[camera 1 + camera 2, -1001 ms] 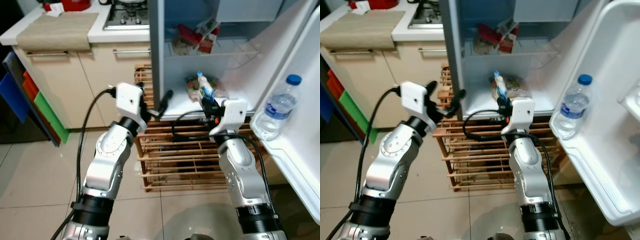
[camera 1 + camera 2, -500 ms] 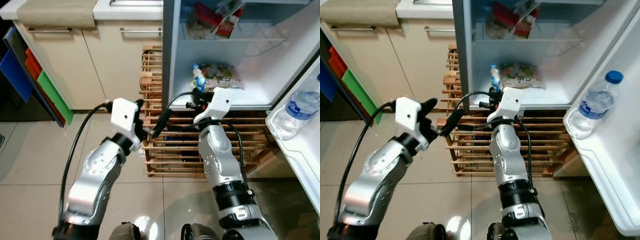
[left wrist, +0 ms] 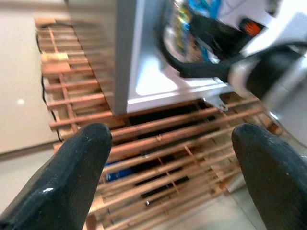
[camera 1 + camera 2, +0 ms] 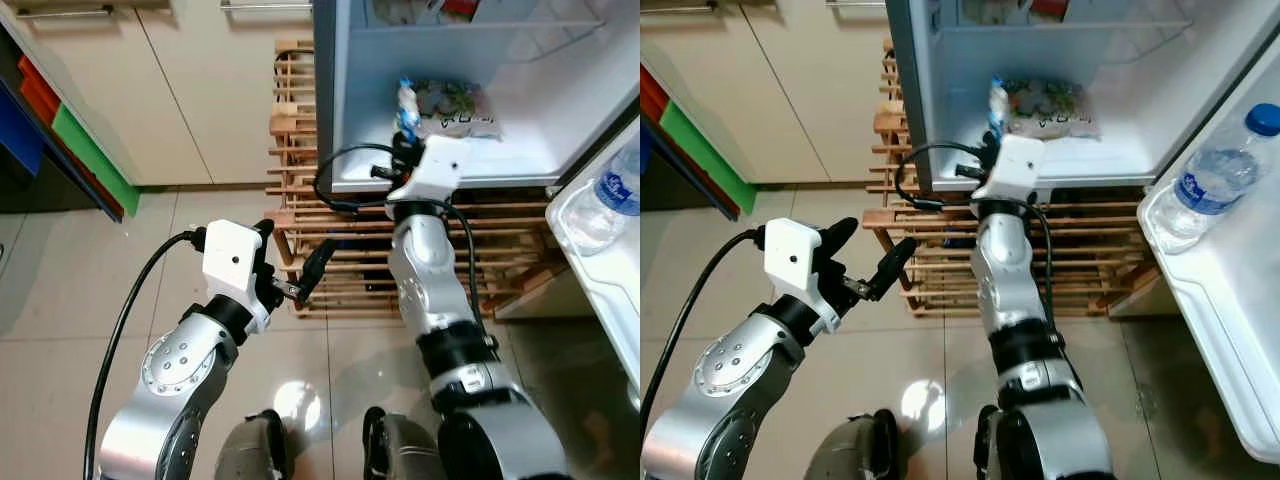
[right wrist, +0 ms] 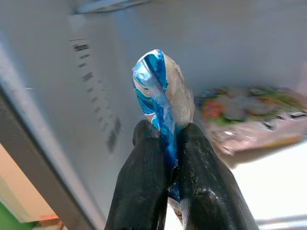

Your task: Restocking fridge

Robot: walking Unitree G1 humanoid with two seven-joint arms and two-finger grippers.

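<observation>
A blue-and-white wrapped packet (image 5: 163, 91) is clamped upright between the black fingers (image 5: 144, 187) of the right pincer (image 4: 404, 150), which is held at the front edge of the open fridge's lower shelf (image 4: 520, 160), the packet's top standing above the fingertips and inside the compartment. Just beyond the right pincer, on that same shelf, one flat bag printed with vegetables (image 4: 452, 103) is already laid, so part of the restocking is judged done; the held packet is not yet set down and its release onto the shelf is judged to be what remains of this step. Well to the side of the right pincer, in the door rack (image 4: 1200, 250), one water bottle with a blue cap (image 4: 1222, 172) is stood. Further goods are glimpsed on the shelf above the pincer, too cropped to be counted. The left pincer (image 4: 290, 275) is held spread and empty, low and apart from the fridge, pointed toward the one wooden slatted rack (image 3: 158, 143) on which the fridge is seated. Counted in all: one packet in the grip, one bag on the shelf, one bottle in the door. Whether more items are waiting to be loaded cannot be told.
</observation>
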